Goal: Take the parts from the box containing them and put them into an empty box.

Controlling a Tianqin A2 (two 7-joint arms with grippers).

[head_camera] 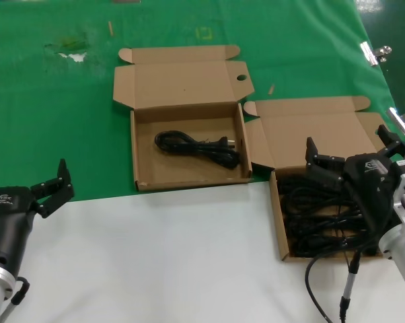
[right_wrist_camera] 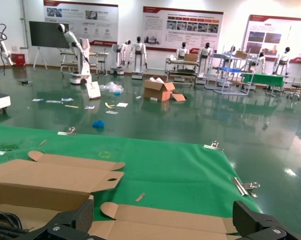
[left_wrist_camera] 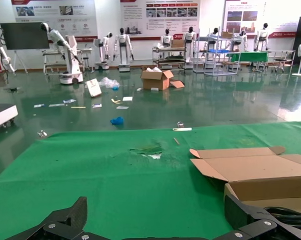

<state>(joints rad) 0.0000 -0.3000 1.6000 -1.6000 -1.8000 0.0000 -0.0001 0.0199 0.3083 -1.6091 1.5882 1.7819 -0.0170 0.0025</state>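
The right cardboard box (head_camera: pixel 278 222) holds a pile of several black power cords (head_camera: pixel 317 215). Its lid (head_camera: pixel 310 131) lies open behind it. My right gripper (head_camera: pixel 347 142) hovers open and empty over this box's back part; in the right wrist view (right_wrist_camera: pixel 165 222) its fingers straddle the lid (right_wrist_camera: pixel 190 220). The centre box (head_camera: pixel 140 151) holds one coiled cord (head_camera: pixel 197 148), also seen in the left wrist view (left_wrist_camera: pixel 285 212). My left gripper (head_camera: pixel 54 187) is open and empty at the far left, near the green cloth's front edge; the left wrist view (left_wrist_camera: pixel 158 222) shows green cloth between its fingers.
Metal clips (head_camera: pixel 374 52) (head_camera: pixel 401 118) hold the green cloth's right edge. My own black cable with a metal tip (head_camera: pixel 348 282) hangs in front of the right box. A torn patch (head_camera: pixel 71 50) and small scraps (head_camera: pixel 271 87) lie on the cloth. White tabletop (head_camera: pixel 162 256) spans the front.
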